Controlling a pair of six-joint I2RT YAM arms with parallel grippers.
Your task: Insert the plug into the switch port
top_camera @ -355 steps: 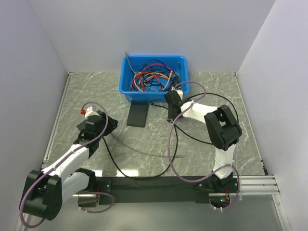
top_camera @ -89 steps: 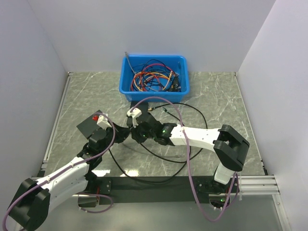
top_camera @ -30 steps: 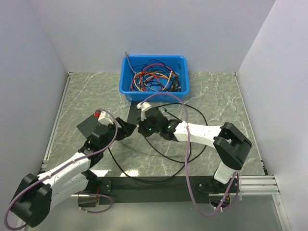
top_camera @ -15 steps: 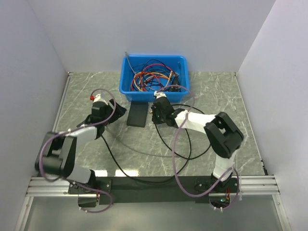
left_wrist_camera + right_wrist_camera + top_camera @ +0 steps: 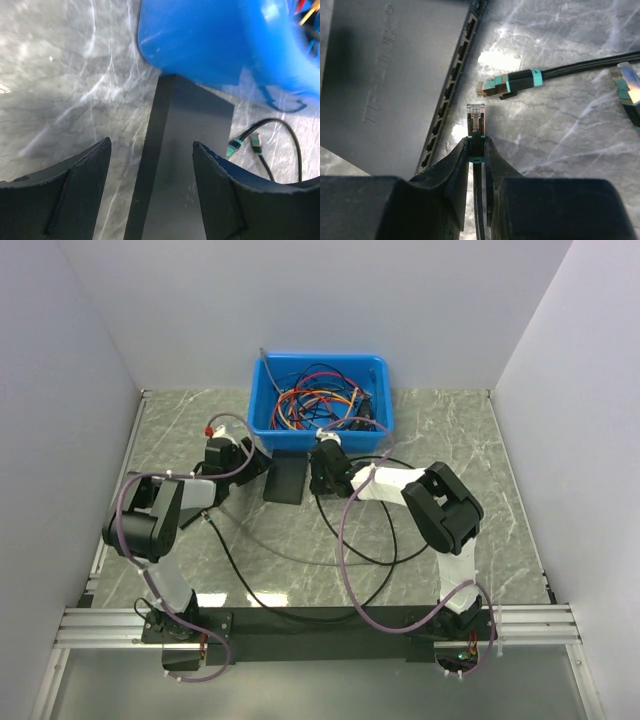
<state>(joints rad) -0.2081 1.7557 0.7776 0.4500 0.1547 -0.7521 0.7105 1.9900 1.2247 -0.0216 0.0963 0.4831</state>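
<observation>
Plug (image 5: 476, 114) with a clear tip and teal boot sits clenched in the jaws of the right gripper (image 5: 476, 145), its tip just beside the port row of the black switch (image 5: 385, 75) but in no port. That switch lies flat on the marble counter (image 5: 480, 460), just in front of the blue bin (image 5: 318, 360). Over its end hangs the left gripper (image 5: 150, 150), jaws released and spread wide. Another teal-booted connector (image 5: 505, 84) lies loose near the plug.

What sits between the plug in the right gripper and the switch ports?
Nothing visible: only bare table separates the plug, held in the right gripper, from the switch's port row. A loose connector lies just ahead of the plug's tip, away from the ports.
</observation>
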